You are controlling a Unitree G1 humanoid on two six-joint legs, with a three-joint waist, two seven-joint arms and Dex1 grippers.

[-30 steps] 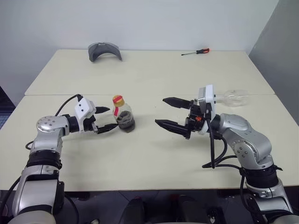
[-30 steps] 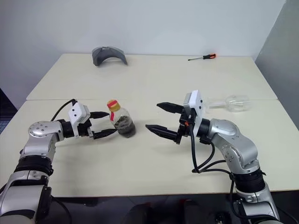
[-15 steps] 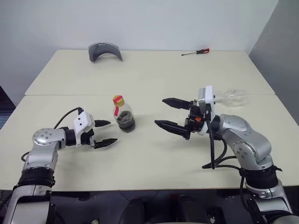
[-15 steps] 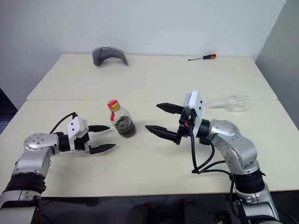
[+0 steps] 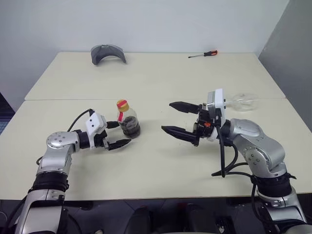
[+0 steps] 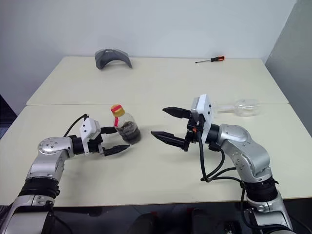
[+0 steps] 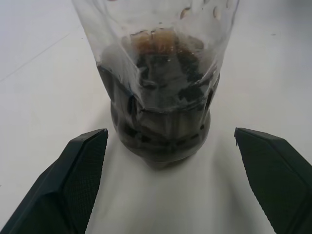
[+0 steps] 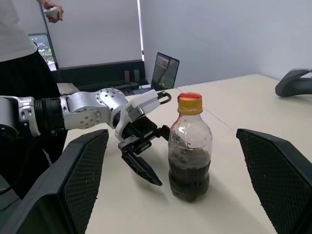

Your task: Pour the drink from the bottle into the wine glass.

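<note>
The bottle [image 5: 127, 122] stands upright left of the table's middle, with a yellow-and-red cap and the dark drink [image 7: 161, 122] filling its lower part. My left gripper [image 5: 119, 134] is open just to its left. Its fingers [image 7: 73, 185] flank the bottle's base without touching it. My right gripper [image 5: 167, 116] hangs open to the right of the bottle, well apart from it and pointing at it. The wine glass [image 6: 246, 106] appears to lie on its side behind my right wrist, on the right side of the table.
A grey curved object [image 5: 107, 52] and a red-handled screwdriver [image 5: 204, 53] lie at the far edge of the table. A seam [image 5: 146, 99] runs across the tabletop behind the bottle. A person [image 8: 19, 39] stands beyond the table's left side, beside a laptop [image 8: 165, 70].
My left gripper dropped back toward the near edge half a second ago and has now swung right again to the bottle's side, still open. The right arm, bottle and glass have not moved.
</note>
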